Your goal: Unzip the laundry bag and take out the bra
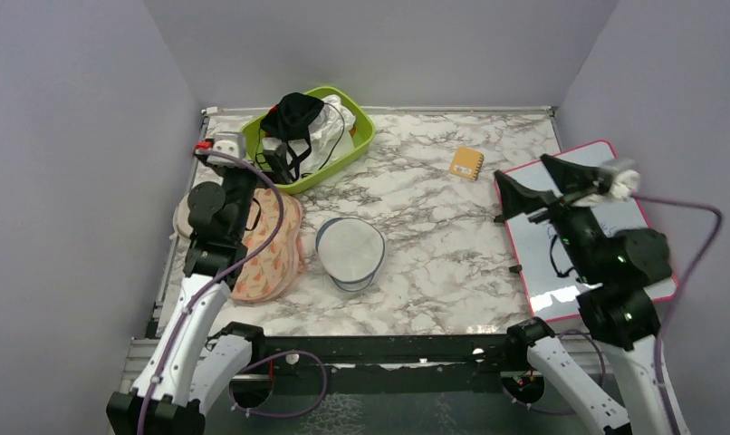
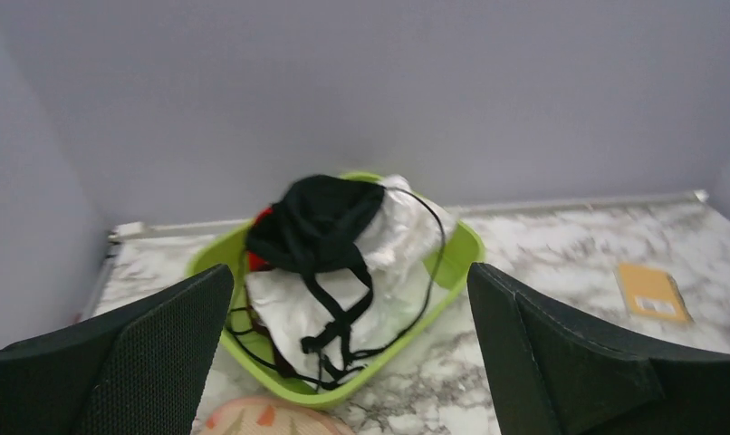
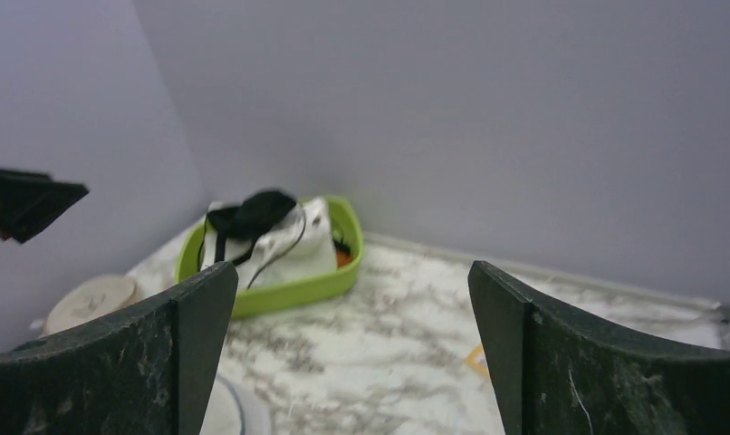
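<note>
Laundry bag (image 1: 350, 254) flat on the marble bench (image 1: 434, 236), left of centre and toward the near edge, white mesh face up, grey-blue zip band round the rim; zip state impossible to tell; touched by neither arm. Left gripper (image 2: 348, 272) raised at the far left, aimed at a green basket (image 1: 366, 136) in the far-left corner, fingers (image 2: 144, 353) wide apart and empty. Black strappy garment (image 1: 293, 113) heaped on white fabric in that basket. Peach patterned cloth (image 1: 275, 258) just left of the bag, under the left arm. Right gripper (image 1: 524, 172) up over a pink-rimmed whiteboard (image 1: 542, 272) at the right, well apart from the bag, fingers (image 3: 117, 362) spread, nothing between them. Small yellow notebook (image 1: 467, 163) on the bench, far and right of centre.
</note>
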Motion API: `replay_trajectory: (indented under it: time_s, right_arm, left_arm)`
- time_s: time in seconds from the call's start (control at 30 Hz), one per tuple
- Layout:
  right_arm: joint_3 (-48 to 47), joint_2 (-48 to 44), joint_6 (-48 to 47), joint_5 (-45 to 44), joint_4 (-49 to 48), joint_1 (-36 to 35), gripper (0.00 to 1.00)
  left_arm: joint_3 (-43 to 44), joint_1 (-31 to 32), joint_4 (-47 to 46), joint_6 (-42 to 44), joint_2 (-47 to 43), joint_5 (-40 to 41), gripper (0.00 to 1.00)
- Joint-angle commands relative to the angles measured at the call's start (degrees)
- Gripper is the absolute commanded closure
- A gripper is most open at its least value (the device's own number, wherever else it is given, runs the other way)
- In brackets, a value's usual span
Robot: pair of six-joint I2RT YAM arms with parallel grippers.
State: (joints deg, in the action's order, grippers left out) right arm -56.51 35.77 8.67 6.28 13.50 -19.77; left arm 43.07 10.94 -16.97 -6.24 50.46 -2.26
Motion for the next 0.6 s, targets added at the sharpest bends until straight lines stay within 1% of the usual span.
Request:
replay_trajectory:
  time_s: [0.0, 0.1, 0.27, 0.4, 0.47, 0.53, 0.57]
  right_arm:
    - [-2.81, -8.88, -5.49, -12.21, -3.34, 0.28, 0.02]
    - [-4.51, -10.61, -5.85, -15.05, -2.84, 0.26, 0.01]
    - [-7.69, -6.80, -5.43, -16.32, 0.40, 0.26, 0.00]
    - [-9.17, -3.17, -3.56, -17.03, 2.88, 0.26, 0.00]
    - [-9.14, -2.53, -2.79, -16.00, 4.11, 0.26, 0.00]
    - [-6.76, -3.09, -3.27, -13.92, 1.56, 0.26, 0.00]
    - [-7.18, -2.59, -2.45, -14.15, 2.10, 0.32, 0.00]
  left_arm:
    - [4.80, -0.28, 7.93, -2.65, -9.40, 19.54, 0.01]
    - [8.00, -0.27, 9.11, -1.90, -11.86, 16.88, 0.01]
    - [15.97, -0.24, 15.45, -1.08, -10.45, 13.28, 0.01]
    - [16.73, -0.25, 15.15, -0.82, -11.17, 12.83, 0.01]
    - [16.71, -0.28, 14.98, -0.80, -11.50, 12.91, 0.01]
    - [17.05, -0.23, 15.27, -0.84, -11.35, 12.86, 0.01]
    - [17.55, -0.28, 15.65, -0.92, -11.15, 12.75, 0.01]
